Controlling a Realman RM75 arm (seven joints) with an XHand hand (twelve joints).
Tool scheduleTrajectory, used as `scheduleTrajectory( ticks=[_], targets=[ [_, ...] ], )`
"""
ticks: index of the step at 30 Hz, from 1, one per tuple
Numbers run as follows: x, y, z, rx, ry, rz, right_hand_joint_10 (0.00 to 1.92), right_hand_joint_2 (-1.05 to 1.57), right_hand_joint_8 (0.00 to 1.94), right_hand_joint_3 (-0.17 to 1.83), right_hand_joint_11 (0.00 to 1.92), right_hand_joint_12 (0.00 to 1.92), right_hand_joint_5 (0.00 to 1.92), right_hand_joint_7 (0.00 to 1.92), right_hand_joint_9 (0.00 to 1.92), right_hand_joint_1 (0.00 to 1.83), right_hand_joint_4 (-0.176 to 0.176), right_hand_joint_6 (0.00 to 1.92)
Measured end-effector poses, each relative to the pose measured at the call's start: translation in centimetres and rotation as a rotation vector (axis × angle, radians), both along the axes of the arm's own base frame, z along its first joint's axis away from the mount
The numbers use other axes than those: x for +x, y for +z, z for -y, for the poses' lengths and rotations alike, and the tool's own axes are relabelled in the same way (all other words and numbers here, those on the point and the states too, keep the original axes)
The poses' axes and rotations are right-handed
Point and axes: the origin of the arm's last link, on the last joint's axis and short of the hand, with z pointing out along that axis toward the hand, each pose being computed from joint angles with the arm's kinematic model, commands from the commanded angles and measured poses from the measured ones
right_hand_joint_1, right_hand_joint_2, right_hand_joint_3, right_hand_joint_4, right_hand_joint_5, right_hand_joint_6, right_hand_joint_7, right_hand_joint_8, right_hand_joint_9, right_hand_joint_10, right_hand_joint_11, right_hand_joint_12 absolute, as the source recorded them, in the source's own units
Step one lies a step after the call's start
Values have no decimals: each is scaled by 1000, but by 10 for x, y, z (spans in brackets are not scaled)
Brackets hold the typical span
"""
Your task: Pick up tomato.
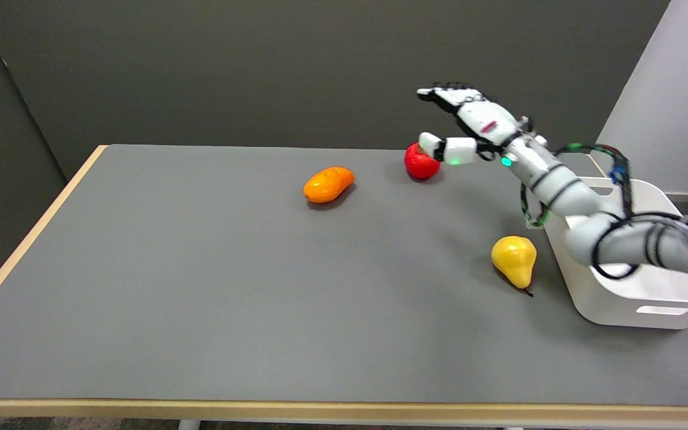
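The small round red tomato (420,163) sits on the grey table top (200,286) near its far edge, right of centre. Its upper right part is covered by the thumb of the right hand (466,122), so its full outline cannot be seen, and whether the thumb touches it or only passes in front of it cannot be told from this view.

The black-and-white hand is held above and just right of the tomato, spread wide and holding nothing: the long fingers (439,94) stretch out leftward, level and well above the fruit, while the thumb points left lower down, at the tomato's height. The white arm (553,182) runs down to the lower right, draped with black cables, and leaves the picture at the right edge.

An oblong orange fruit (328,183) lies to the left of the tomato, apart from it. A yellow pear (515,258) lies nearer the camera, just beside the left wall of a white plastic bin (636,298) with a handle slot. The arm crosses over the bin and hides much of its rim and inside. The bin's right end runs to the picture's edge.
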Motion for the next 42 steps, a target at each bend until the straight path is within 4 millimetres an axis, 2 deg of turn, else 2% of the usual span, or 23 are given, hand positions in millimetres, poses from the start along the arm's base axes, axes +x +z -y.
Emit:
scheduleTrajectory(
  ticks=[2,4,8,11,13,16,17,21,24,34,42],
  targets=[
    [1,-4,15,-10,-18,-56,408,637,244,949,-1,824,80,105,46,103,108,329],
    [4,-8,28,-22,-33,-110,407,640,244,946,-1,826,76,101,45,100,105,327],
    [8,-12,47,-46,-61,-201,338,582,194,1037,-1,839,87,111,60,113,110,260],
    [12,-13,59,-65,-78,-258,295,671,111,1103,6,795,109,126,89,219,93,173],
    [14,-14,66,-78,-92,-294,334,608,163,1033,0,835,79,95,61,102,101,218],
    [15,-14,73,-94,-113,-334,339,592,180,1015,-1,847,67,82,52,61,103,218],
    [15,-14,75,-98,-120,-345,237,625,1,1087,8,752,127,140,108,262,93,41],
    [12,-19,82,-100,-156,-392,243,579,-1,1062,13,734,116,128,97,297,94,31],
    [5,-23,84,-97,-189,-421,344,572,186,1016,-1,827,41,50,32,30,101,205],
    [-14,-34,88,-90,-260,-465,352,594,217,1033,-1,817,22,15,7,20,96,219],
    [-19,-37,91,-105,-276,-458,355,592,215,1033,-1,826,25,17,5,8,96,215]
  ],
)
